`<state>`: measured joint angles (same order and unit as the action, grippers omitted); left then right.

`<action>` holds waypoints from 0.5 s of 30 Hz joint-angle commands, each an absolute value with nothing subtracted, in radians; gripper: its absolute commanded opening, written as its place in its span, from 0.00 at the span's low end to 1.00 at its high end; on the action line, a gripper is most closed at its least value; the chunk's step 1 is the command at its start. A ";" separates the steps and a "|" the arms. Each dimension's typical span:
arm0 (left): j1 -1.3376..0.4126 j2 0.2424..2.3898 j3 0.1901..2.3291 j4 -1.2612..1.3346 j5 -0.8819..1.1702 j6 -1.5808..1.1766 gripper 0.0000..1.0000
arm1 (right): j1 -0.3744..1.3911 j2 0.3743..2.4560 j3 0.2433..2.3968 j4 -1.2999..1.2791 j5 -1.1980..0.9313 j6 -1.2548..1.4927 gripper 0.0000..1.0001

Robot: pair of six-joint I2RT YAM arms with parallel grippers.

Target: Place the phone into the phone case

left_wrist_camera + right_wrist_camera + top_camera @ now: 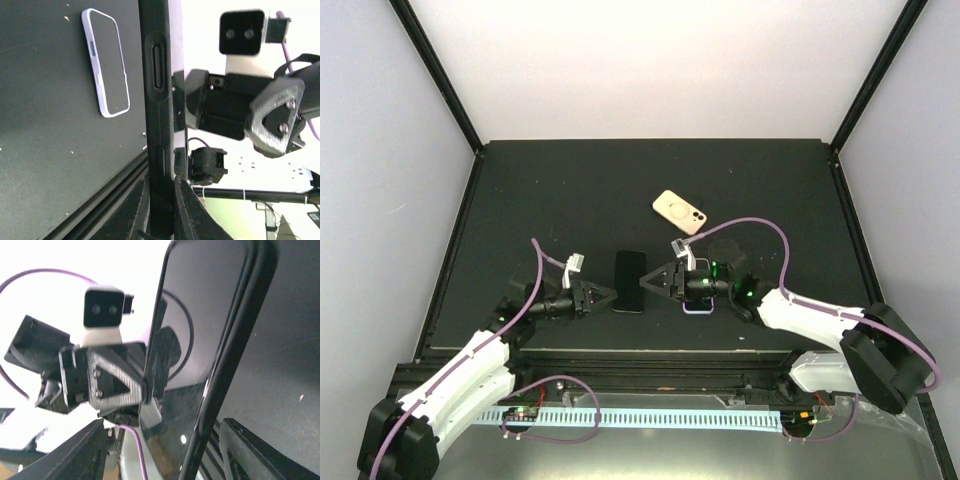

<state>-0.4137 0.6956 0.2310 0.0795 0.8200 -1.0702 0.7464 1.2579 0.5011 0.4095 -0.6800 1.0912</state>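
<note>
The black phone (630, 282) sits mid-table between both arms. The left gripper (161, 210) pinches its thin edge. The right gripper (170, 452) has its jaws spread wide around the other edge. The phone looks hard, smooth and slippery, so hold its sides. The tan phone case (680, 211) lies apart.

The left arm (470, 365) and the right arm (810, 315) both stretch low and forward, wrists turned inward so they face each other. The left end effector (608, 296) points right, its fingers (134, 212) pinched on the edge of the phone (630, 282). The right end effector (646, 281) points left, its fingers (75, 455) spread wide and straddling the phone's opposite side.
</note>
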 commanded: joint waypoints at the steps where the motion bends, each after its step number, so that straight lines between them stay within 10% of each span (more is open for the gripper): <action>1: -0.411 0.678 0.243 0.199 0.907 -1.050 0.01 | 0.705 1.290 0.545 0.393 -0.654 1.077 0.66; 15: -0.411 0.676 0.241 0.155 0.915 -1.022 0.02 | 0.662 1.411 0.639 0.464 -0.682 1.095 0.40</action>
<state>-0.4137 0.6933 0.2176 0.1230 0.8860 -1.0664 0.6769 1.4006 0.6159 0.4229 -0.6811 1.0992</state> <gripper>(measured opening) 0.109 0.455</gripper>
